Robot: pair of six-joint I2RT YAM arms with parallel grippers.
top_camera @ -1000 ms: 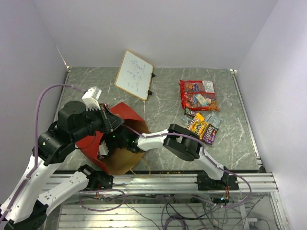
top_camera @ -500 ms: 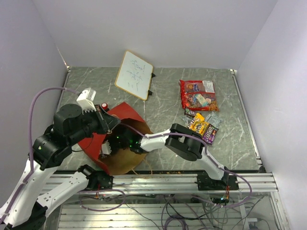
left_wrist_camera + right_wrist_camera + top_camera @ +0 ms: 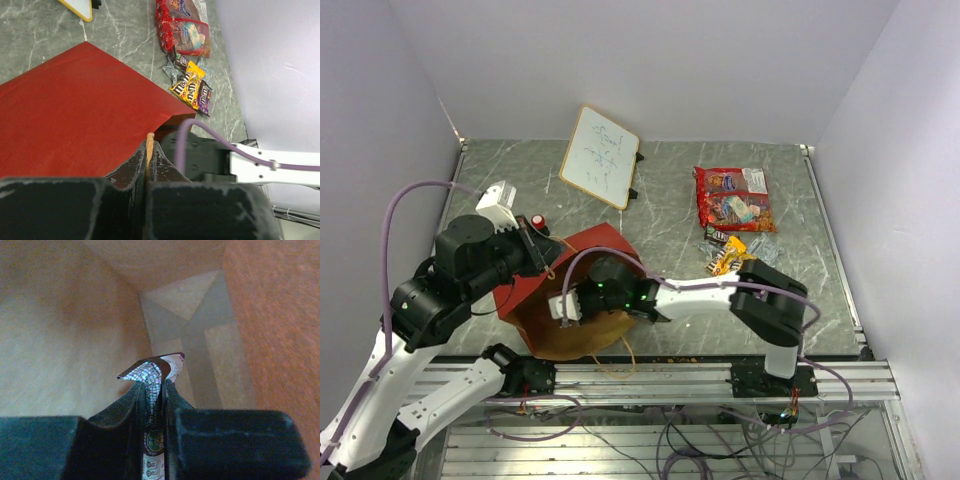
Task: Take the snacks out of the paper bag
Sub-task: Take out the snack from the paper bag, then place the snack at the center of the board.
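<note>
The left gripper [image 3: 149, 150] was pinched shut on the tan handle [image 3: 149, 137] of the paper bag [image 3: 75, 115], near left. Inside the bag, the right gripper [image 3: 152, 390] clamped a small shiny packet [image 3: 151, 371]. The red candy bag [image 3: 733, 197] lay far right.

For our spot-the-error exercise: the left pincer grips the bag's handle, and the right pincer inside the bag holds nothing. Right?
No. The right wrist view shows the right pincer shut on a packet inside the paper bag; the left pincer grips the handle.
</note>
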